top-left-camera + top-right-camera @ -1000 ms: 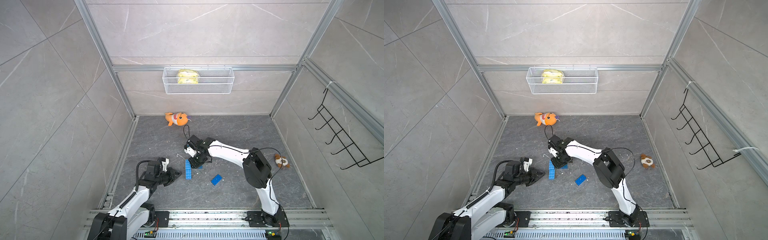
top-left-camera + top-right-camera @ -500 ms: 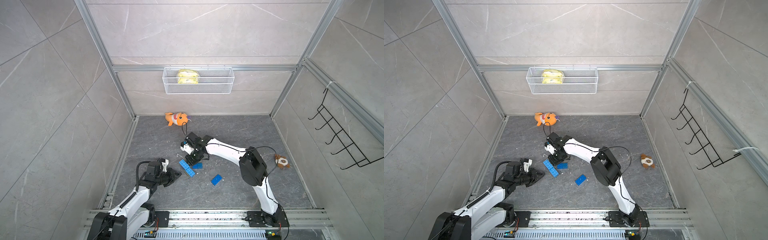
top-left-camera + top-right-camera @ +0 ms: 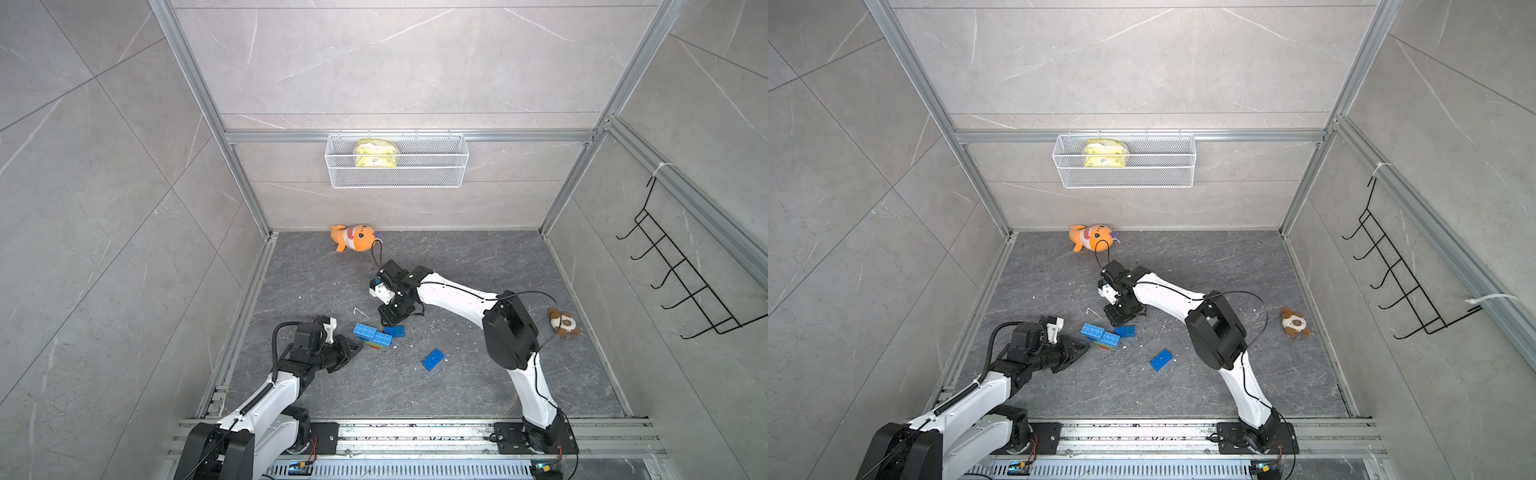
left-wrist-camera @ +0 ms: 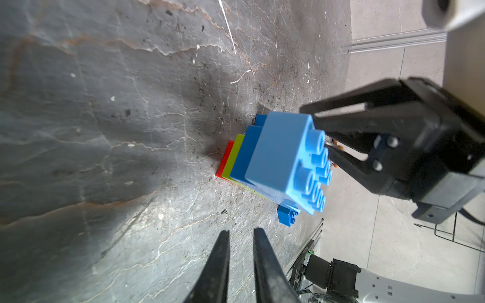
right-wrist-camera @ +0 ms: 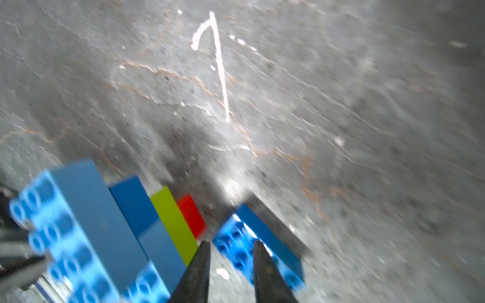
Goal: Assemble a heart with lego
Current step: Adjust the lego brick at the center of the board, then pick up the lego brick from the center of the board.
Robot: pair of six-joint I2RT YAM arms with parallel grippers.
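Heart point(image 3: 372, 335) is half-built: blue, lime, red joined. I see a loose brick point(image 3: 394, 331) just beside it and a farther brick point(image 3: 432, 359) near it. Left pincer point(image 4: 241, 231) and right pincer point(image 5: 232, 243) are slightly spread, empty.

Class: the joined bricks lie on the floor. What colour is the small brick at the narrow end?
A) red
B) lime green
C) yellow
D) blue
A: the red brick ends the stack, just beyond the lime-green brick, as both wrist views show.
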